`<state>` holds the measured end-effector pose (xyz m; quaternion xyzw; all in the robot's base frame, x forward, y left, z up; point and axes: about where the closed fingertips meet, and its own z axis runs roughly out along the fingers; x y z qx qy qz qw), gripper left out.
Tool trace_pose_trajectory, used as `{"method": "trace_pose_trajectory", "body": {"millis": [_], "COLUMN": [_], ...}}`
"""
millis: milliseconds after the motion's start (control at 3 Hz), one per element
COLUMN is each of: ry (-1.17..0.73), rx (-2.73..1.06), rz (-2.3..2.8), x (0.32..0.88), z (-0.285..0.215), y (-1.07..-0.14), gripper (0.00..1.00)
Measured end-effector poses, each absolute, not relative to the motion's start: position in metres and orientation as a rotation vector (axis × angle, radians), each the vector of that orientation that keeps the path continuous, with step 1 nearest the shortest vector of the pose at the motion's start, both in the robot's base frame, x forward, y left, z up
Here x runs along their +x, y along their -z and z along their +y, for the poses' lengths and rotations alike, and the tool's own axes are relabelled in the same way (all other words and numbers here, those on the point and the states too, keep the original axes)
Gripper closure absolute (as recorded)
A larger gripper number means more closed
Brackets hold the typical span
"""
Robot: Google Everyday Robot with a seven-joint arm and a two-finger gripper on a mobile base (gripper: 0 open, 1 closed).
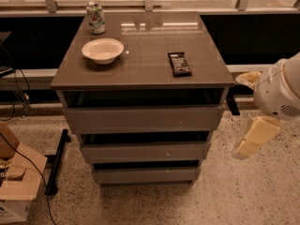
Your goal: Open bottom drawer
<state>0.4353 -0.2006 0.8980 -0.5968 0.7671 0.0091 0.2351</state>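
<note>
1. The bottom drawer (145,175) is the lowest and narrowest grey front of the cabinet, at about 6 o'clock in the view, just above the speckled floor. A dark gap runs along its top edge. How far it stands out from the cabinet is hard to judge from this angle.
2. Directly above it sits the middle drawer (140,152), which has a small pale dot on its face. Above that is the top drawer (140,119), the widest, with a dark open strip under the worktop (140,41).
3. On the worktop, a white bowl (103,50) rests toward 10 o'clock and a drink can (96,18) stands behind it at the far corner. A dark flat packet (179,63) lies toward 2 o'clock; its print is unreadable.
4. The gripper (243,149) hangs at 3 o'clock of the cabinet, clear of every drawer, roughly level with the top drawer and angled down toward 7 o'clock. It holds nothing and is fully open.
5. The white arm (281,90) above it is cut off by the right edge.
6. At 8 o'clock, a cardboard box (18,182) is cropped by the frame, with a black bar (56,163) lying on the floor beside it.
</note>
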Motion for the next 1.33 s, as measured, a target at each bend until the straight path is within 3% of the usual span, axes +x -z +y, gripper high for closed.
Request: {"method": "trace_pose_trajectory", "body": {"millis": [667,1333], "ry": [-0.076,-0.237], "rx": [-1.611,-1.594], "rz": [2.090,2.137], "x": [0.435,0.439], "z": [-0.195,-0.169], "y": [-0.891,-0.804], "gripper": [0.00,0.00]}}
